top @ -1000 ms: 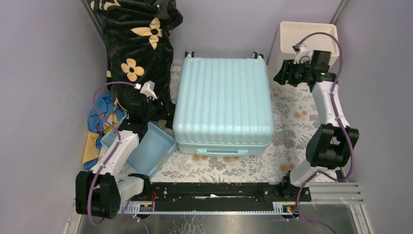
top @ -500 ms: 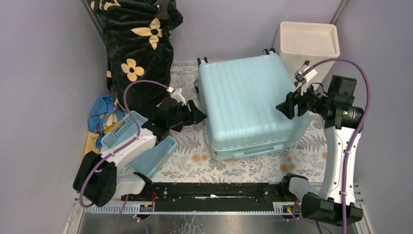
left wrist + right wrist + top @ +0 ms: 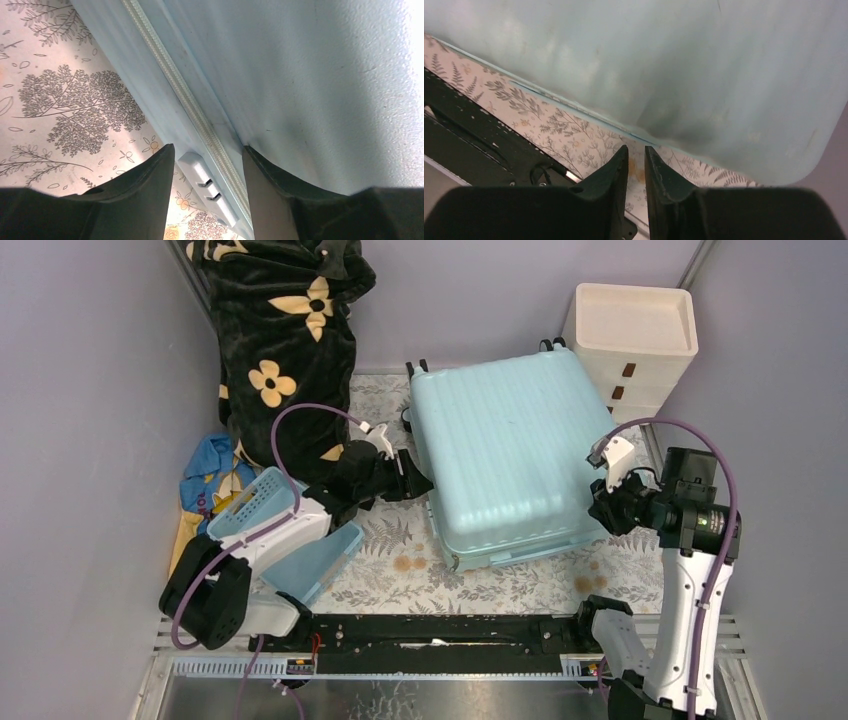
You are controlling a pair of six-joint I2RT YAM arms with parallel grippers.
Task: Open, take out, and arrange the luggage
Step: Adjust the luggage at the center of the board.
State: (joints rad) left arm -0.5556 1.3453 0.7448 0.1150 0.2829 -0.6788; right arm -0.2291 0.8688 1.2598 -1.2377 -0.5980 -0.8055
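**Top external view.** The luggage (image 3: pixel 505 460) lies flat and closed on the floral mat (image 3: pixel 390 580), ribbed shell upward, in the right half of the mat. Its wheels point to the far edge. Its long axis runs from near to far, with the near end skewed toward the right edge. The left gripper (image 3: pixel 415 483) sits at the left flank of the case, and the right gripper (image 3: pixel 603 508) sits at its near right corner. We judge that the two arms bracket the case from opposite sides to steady it or turn it before opening. The drawer unit (image 3: pixel 635 330) stands at the far right corner. The basket (image 3: pixel 255 505) lies near the left edge.

**Left wrist view.** The jaws stand apart and straddle the zipper seam (image 3: pixel 175 85), with a small lock block (image 3: pixel 202 180) between them. We cannot tell whether the fingers (image 3: pixel 145 195) touch the shell. We judge that this placement serves to find the opening line.

**Right wrist view.** The jaws are almost together, with only a thin gap, and they clamp nothing. They point at the mat just beside the curved corner of the case, above the black rail (image 3: pixel 469 135).
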